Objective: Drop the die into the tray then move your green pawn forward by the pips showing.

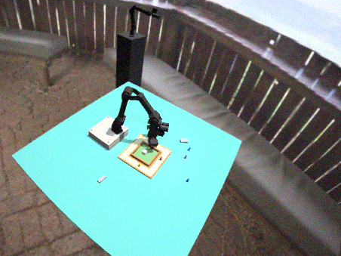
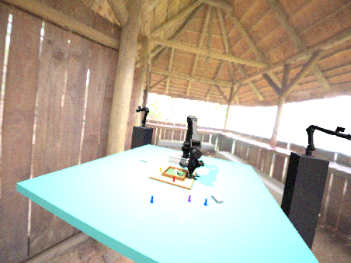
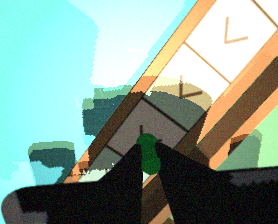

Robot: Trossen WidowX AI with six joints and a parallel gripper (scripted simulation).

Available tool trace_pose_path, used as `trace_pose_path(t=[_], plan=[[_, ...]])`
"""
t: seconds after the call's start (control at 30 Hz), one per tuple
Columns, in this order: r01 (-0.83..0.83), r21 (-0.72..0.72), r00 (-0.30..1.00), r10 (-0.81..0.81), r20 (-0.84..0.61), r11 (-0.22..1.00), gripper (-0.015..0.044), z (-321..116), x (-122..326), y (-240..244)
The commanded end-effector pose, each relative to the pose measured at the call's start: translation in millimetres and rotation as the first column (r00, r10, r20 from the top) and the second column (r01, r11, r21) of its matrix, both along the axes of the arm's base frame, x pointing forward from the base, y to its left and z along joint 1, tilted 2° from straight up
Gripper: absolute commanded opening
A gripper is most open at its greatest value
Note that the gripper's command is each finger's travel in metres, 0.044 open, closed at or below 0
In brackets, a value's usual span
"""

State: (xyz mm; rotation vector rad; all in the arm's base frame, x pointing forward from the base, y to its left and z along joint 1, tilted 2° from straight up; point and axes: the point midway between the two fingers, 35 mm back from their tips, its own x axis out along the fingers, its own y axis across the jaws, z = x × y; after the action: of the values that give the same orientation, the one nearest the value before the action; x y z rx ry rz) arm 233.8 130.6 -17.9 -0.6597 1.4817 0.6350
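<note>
One green pawn [image 3: 149,156] stood on a track square of the board [image 1: 125,156] [image 2: 182,185] [image 3: 210,55], with the claw [image 1: 152,146] [image 2: 190,175] [image 3: 147,149] closed on it, a dark fingertip at either side. Beside that square rose the wall of the tray [image 1: 139,161] [image 2: 172,177] [image 3: 225,100], and on its green floor lay the white die [image 1: 144,152] [image 2: 177,171], its pips too small to tell. Seen from the top, a yellow pawn [image 1: 139,165] [image 2: 161,169] stood on the near left side of the track and a red pawn [image 1: 161,158] [image 2: 174,179] on the right. Off the board to the right, two blue pawns and a purple pawn [image 1: 185,156] [image 2: 189,198] shared the turquoise bench [image 1: 143,217] [image 2: 116,199]. A small pale block [image 1: 102,178] lay near left, another [image 1: 183,140] [image 2: 217,198] to the right.
</note>
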Motion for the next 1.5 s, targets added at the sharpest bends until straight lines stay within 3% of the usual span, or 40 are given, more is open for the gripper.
trace_pose_path(t=[0.0,0.13,0.77,1.47], plan=[[-0.004,0.001,1.0,0.004,0.0,1.0,0.0002,-0.4,0.1,0.0],[-0.004,0.001,1.0,0.004,0.0,1.0,0.0,8.1,2.2,1.2],[-0.004,0.001,1.0,0.004,0.001,1.0,0.0,126.0,3.1,1.8],[-0.005,-0.004,1.0,0.005,0.002,1.0,0.0,102.1,-0.3,-83.4]])
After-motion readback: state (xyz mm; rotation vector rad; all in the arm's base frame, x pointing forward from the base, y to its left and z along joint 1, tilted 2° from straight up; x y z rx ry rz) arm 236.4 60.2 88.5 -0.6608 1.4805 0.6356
